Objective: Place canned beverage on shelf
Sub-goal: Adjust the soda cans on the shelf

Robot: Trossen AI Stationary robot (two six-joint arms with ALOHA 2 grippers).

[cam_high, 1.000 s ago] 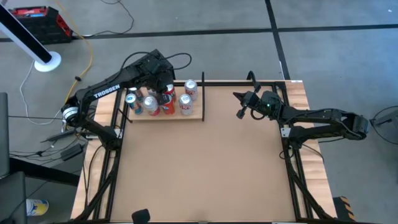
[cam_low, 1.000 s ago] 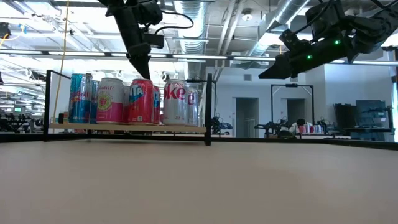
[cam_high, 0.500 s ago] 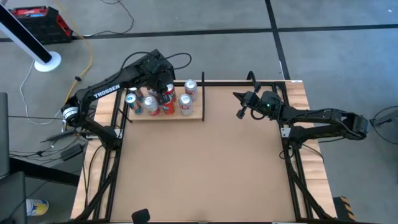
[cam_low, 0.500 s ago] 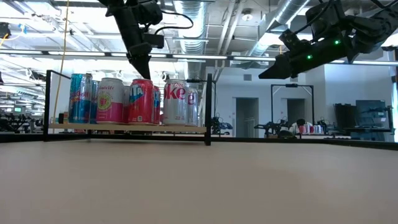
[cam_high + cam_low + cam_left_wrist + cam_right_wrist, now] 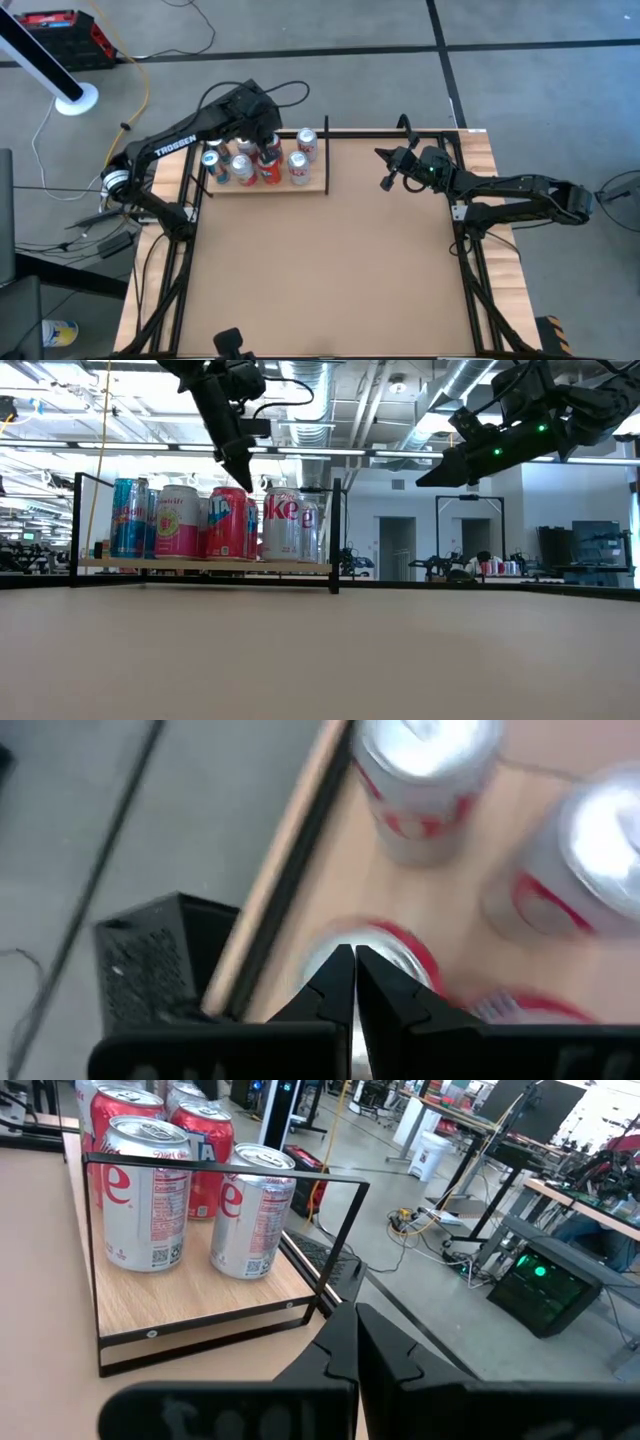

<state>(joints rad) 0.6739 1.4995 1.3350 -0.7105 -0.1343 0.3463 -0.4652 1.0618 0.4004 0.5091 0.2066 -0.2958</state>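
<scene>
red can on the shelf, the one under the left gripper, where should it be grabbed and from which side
Take the red can from straight above, fingers closing across its upper body just below the rim. It stands upright on the shelf with cans packed close on both sides and black rods around the edge, so a side approach looks blocked. The left gripper, fingers shut, already hangs just above it.

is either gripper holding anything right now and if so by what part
Nothing is held. The left gripper is shut and empty above the cans on the shelf; the right gripper is shut, empty too.
</scene>
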